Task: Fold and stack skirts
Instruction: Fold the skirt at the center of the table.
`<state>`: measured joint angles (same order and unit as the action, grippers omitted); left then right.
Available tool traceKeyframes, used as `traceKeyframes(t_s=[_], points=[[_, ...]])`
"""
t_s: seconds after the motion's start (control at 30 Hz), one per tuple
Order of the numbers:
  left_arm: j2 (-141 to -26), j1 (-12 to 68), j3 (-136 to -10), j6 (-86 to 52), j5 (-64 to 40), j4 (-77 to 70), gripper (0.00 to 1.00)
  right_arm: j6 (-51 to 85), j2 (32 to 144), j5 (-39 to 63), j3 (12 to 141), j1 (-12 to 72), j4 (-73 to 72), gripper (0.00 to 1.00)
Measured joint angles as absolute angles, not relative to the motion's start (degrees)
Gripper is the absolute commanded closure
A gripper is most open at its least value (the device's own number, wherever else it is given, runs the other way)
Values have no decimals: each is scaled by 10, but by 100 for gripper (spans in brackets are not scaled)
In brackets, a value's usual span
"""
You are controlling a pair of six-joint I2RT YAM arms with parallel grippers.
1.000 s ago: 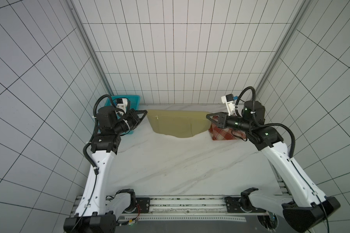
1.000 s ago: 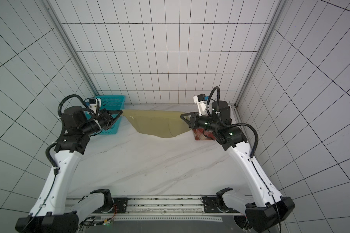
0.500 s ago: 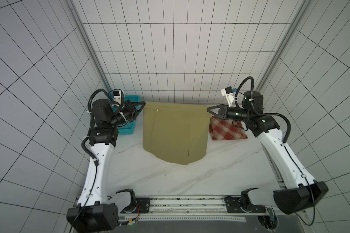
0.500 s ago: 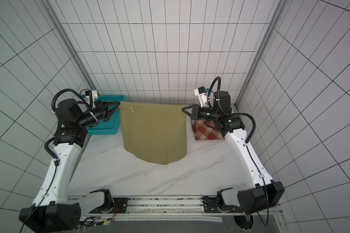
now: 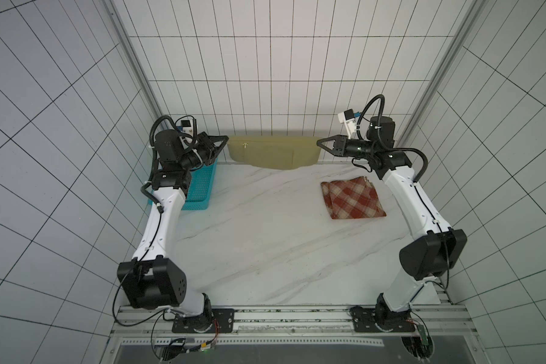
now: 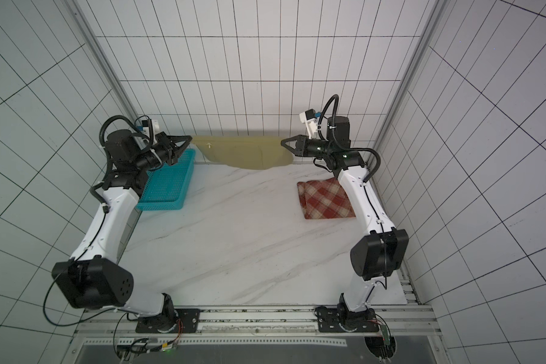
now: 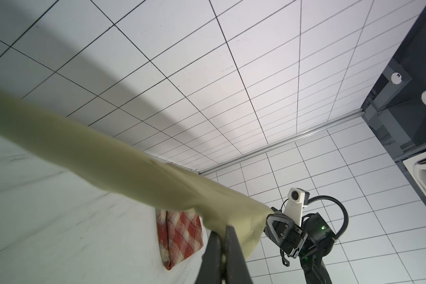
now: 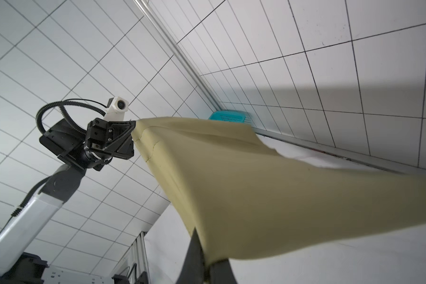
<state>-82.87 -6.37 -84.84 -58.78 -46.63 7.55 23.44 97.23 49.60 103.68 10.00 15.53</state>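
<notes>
Both top views: left jaws and right jaws, closed, hold the olive-khaki skirt by its corners over the far desk; a slipped pinch would crumple it.

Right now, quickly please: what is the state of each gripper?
The left gripper is shut on the olive-khaki skirt, at one upper corner.
The right gripper is shut on its other corner.

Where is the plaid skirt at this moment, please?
In both top views the plaid skirt lies folded on the table at the right side, next to the right arm, apart from the raised khaki skirt.
</notes>
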Motion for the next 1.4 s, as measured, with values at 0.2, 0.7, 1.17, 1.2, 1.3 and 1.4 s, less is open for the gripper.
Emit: traceKeyframes(t_s=[0.2, 0.7, 1.17, 1.2, 1.3, 1.4], points=[[-664, -48, -584, -544, -453, 76, 100, 233, 795, 488, 663, 110, 44, 100], [-459, 59, -197, -538, -352, 234, 58, 301, 665, 372, 296, 162, -7, 52], [-535, 71, -310, -498, -344, 252, 68, 309, 683, 326, 304, 161, 12, 55], [-573, 72, -319, -488, -342, 241, 68, 310, 700, 321, 305, 161, 6, 58], [-668, 78, -339, -460, -334, 215, 70, 314, 743, 305, 306, 162, -14, 69], [-724, 94, -341, -440, -322, 196, 70, 314, 788, 292, 316, 162, -33, 78]])
